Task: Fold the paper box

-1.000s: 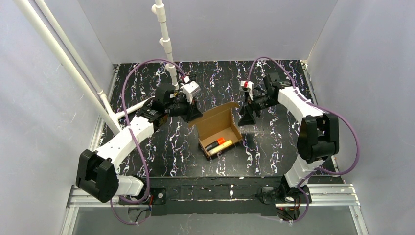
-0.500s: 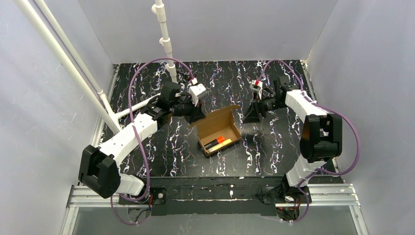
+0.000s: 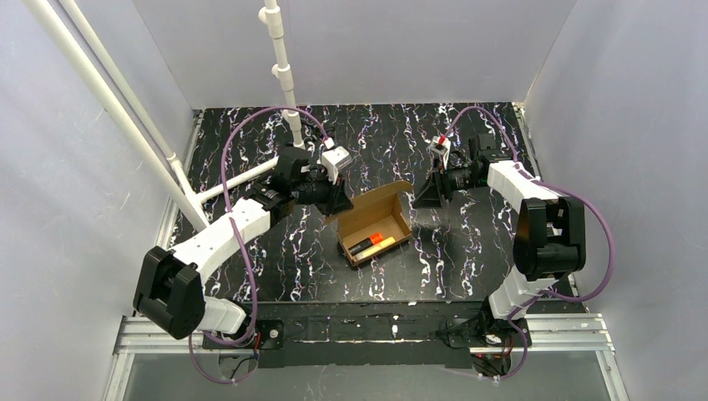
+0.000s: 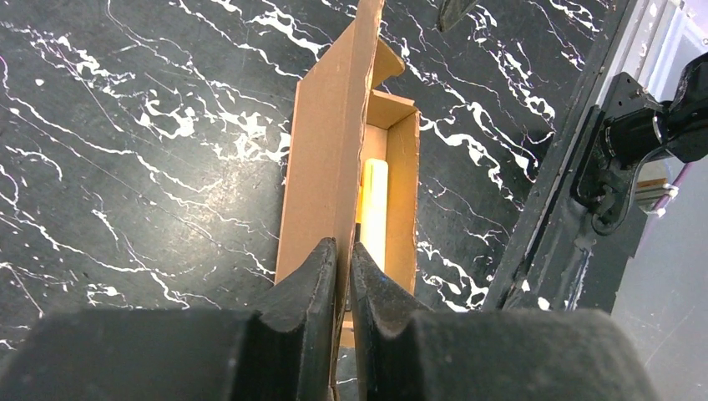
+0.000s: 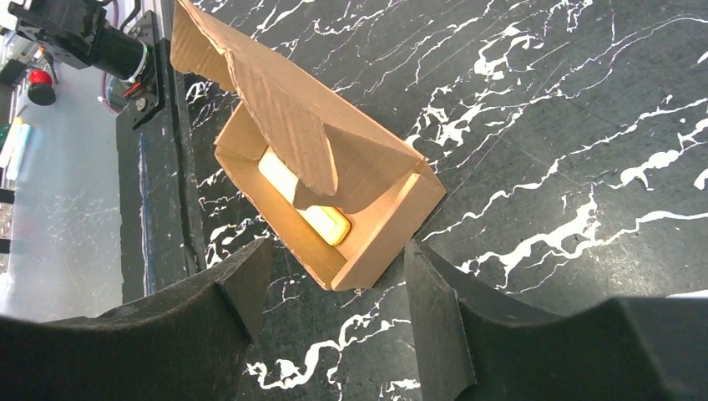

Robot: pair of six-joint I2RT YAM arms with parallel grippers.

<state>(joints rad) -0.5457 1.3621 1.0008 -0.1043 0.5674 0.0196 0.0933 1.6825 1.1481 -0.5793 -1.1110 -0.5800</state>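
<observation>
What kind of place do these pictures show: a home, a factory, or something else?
Probably a robot test cell in a laboratory. Plain grey walls enclose a black marbled table, a left arm and a right arm are bolted at its near edge, and white pipes stand at the back left.

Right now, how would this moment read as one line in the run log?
left gripper: shut on paper box lid | right gripper: open, apart from box | lid: half raised | black-and-orange marker: inside box

No text, label, brand or number is showing legibly in any view. The paper box (image 3: 377, 203) and the marker (image 3: 373, 244) inside it are showing no readable print.
</observation>
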